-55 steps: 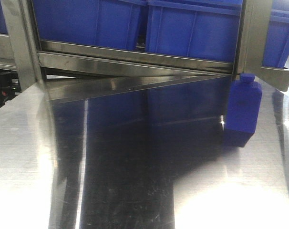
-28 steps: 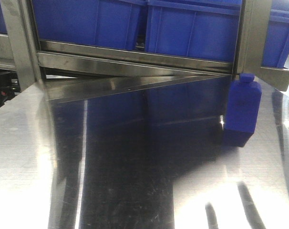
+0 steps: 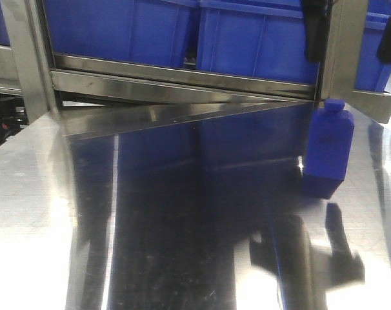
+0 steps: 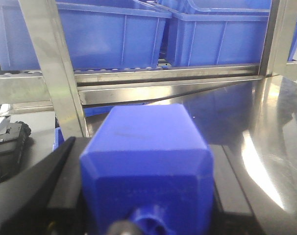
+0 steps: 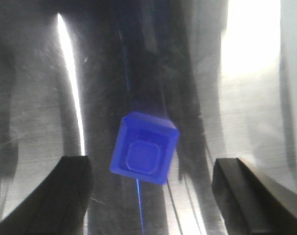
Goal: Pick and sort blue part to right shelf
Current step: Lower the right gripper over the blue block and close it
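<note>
Right gripper [image 5: 149, 162]: jaws spread wide, fingers at 8 and 4 o'clock in the right wrist view. Standing blue part [image 5: 144, 148] sits between them, seen cap-up from above, slightly left of centre. It's clear of both fingers, no contact.

Front view: same part [image 3: 328, 148] is upright on the steel desk [image 3: 47, 213] at roughly 3 o'clock, just beside the right shelf [image 3: 182, 79] upright post. The two dark right fingers hang above it at the 1 o'clock edge, one either side of the post. Their reflection shows on the desk below the part.

Left gripper [image 4: 146, 147]: jaws pinching a second piece, the held blue part [image 4: 148, 161]. It fills the gap between the black fingers, cap end toward the camera at 6 o'clock, blurred.

Blue bins [image 3: 118, 26] sit side by side on the shelf behind its brushed front rail, at 12 o'clock in the front and left wrist views. Roller track is visible under them in the left wrist view.
</note>
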Tool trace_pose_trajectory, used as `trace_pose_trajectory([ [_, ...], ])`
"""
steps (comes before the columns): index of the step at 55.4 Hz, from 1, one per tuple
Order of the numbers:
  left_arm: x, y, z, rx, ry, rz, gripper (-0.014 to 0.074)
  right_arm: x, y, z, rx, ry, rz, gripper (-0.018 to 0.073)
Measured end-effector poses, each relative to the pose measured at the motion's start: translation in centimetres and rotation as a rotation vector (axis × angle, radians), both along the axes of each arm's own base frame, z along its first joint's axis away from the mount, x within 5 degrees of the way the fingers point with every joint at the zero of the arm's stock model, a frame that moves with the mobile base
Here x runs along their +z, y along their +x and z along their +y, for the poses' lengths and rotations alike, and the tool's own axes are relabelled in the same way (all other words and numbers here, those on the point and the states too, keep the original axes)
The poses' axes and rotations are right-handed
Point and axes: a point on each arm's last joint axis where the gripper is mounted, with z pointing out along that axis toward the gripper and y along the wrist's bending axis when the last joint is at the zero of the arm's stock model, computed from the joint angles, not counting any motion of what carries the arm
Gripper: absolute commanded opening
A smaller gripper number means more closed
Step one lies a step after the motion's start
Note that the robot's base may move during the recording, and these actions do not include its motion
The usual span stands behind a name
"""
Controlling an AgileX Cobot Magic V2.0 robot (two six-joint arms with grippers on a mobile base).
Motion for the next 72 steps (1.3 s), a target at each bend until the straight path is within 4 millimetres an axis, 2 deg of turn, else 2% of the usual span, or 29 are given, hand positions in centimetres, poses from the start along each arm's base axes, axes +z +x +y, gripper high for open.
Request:
trace_pose_trajectory([
  [19,0.0,0.0,0.0,0.0,0.0,0.0,0.0293,-5.6,2.7,1.5,-0.056,0.016,0.119,0.0609],
  [39,0.0,0.0,0.0,0.002,0.002,0.005,0.0293,-8.8,3.6,1.9,-0.062,-0.028,0.201,0.0607],
  [45,-0.1,0.0,0.0,0.002,0.002,0.007,0.0293,-9.3,3.7,1.9,-0.062,-0.034,0.212,0.0518],
  [51,-0.1,0.0,0.0,0.003,0.002,0.009,0.0293,-9.5,3.8,1.9,-0.065,-0.035,0.216,0.0348],
  [56,-0.1,0.0,0.0,0.003,0.002,0.013,0.0293,-9.5,3.8,1.9,-0.064,-0.036,0.215,0.0241],
  [60,-0.2,0.0,0.0,0.004,-0.002,0.029,0.0293,-9.4,3.8,1.9,-0.058,-0.038,0.214,0.0211],
  [72,-0.9,-0.1,0.4,0.056,-0.037,0.11,0.0293,-9.4,3.8,1.9,0.057,-0.07,0.213,0.0211],
])
